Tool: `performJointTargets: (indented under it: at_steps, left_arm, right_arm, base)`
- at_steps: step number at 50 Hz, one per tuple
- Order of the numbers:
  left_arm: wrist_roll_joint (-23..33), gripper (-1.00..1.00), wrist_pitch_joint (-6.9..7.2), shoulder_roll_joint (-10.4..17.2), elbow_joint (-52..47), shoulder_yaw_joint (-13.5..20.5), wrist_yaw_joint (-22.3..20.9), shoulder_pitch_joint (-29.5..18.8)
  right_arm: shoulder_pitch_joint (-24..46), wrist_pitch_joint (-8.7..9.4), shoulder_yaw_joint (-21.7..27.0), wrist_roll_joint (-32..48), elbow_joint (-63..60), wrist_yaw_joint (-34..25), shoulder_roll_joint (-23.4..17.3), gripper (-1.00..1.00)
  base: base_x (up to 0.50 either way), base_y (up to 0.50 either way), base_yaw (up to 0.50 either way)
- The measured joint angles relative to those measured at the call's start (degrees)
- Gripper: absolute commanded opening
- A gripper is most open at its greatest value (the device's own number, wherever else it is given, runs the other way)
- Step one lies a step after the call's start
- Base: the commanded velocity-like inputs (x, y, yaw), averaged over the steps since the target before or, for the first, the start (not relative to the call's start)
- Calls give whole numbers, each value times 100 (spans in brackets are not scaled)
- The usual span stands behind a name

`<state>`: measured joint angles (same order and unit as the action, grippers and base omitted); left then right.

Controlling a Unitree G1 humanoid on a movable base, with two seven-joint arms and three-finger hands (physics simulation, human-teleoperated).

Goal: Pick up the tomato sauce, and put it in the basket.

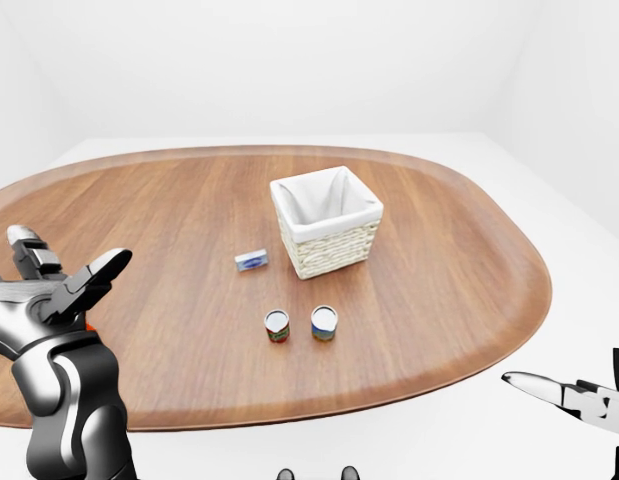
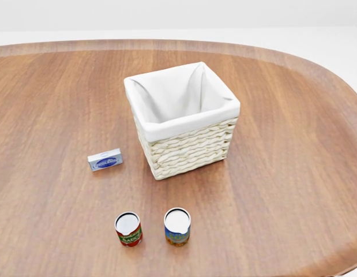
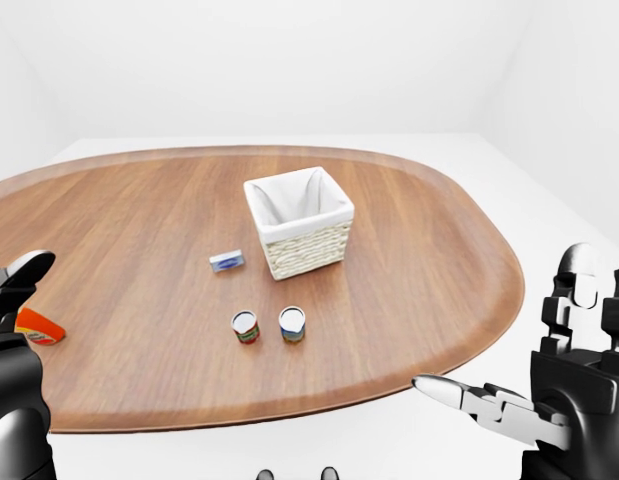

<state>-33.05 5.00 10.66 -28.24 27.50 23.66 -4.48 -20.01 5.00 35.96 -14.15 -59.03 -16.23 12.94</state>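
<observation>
The tomato sauce (image 2: 128, 229) is a small red-labelled can standing upright on the wooden table (image 2: 293, 161), below the basket. The wicker basket (image 2: 182, 119) has a white lining and stands open at the table's middle. My left hand (image 1: 61, 287) is open at the left edge of the left-eye view, over the table's left part, far from the can. My right hand (image 3: 534, 400) is open at the lower right of the right-eye view, off the table's edge. Neither hand holds anything.
A blue-labelled can (image 2: 177, 227) stands just right of the tomato sauce. A small blue and white box (image 2: 105, 160) lies left of the basket. An orange object (image 3: 38, 326) lies near the table's left edge, partly hidden by my left hand.
</observation>
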Motion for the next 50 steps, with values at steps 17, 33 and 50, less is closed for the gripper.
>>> performJointTargets:
  at_steps: [17,33,50]
  left_arm:
    - [6,100,0,-6,-21,4,-8,9]
    - [1086,100,-53,-221,-325,-615,-849,249]
    - [5409,100,-1000,-603,263,-2225,-2420,1445]
  right_arm:
    - [-10,0,-43,36,37,-9,1,100]
    - [-36,0,-21,-43,-5,-30,38,100]
    - [-54,0,-27,-61,37,-57,52,100]
  base:
    - [43,0,0]
    - [7,0,0]
    - [0,0,0]
